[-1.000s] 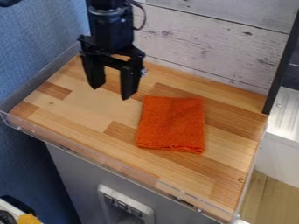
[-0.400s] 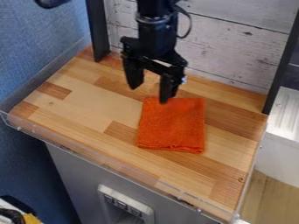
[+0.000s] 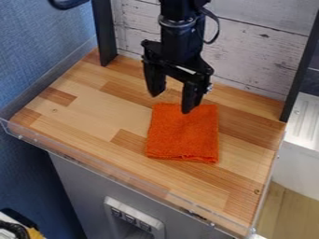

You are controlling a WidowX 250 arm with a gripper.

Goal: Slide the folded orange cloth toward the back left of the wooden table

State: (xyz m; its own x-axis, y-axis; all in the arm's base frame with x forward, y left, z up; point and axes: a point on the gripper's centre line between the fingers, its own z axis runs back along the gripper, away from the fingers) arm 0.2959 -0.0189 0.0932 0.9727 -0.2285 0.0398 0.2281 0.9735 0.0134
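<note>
The black gripper (image 3: 171, 101) hangs over the back edge of the cloth, its two fingers spread apart with nothing between them. One fingertip overlaps the cloth's upper edge in the view, while the other is just behind its back left corner. Whether the fingertip touches the fabric, I cannot tell. The folded orange cloth (image 3: 183, 135) lies flat on the wooden tabletop (image 3: 93, 116), right of the middle.
A low clear rim (image 3: 106, 171) runs along the table's front edge. Behind stands a whitewashed plank wall (image 3: 255, 51), with dark upright posts at the back left and back right. The blue wall (image 3: 37, 56) is on the left.
The gripper has moved to the right, from over the back left of the table to above the cloth's back edge, with its fingers still apart. The cloth lies where it was.
</note>
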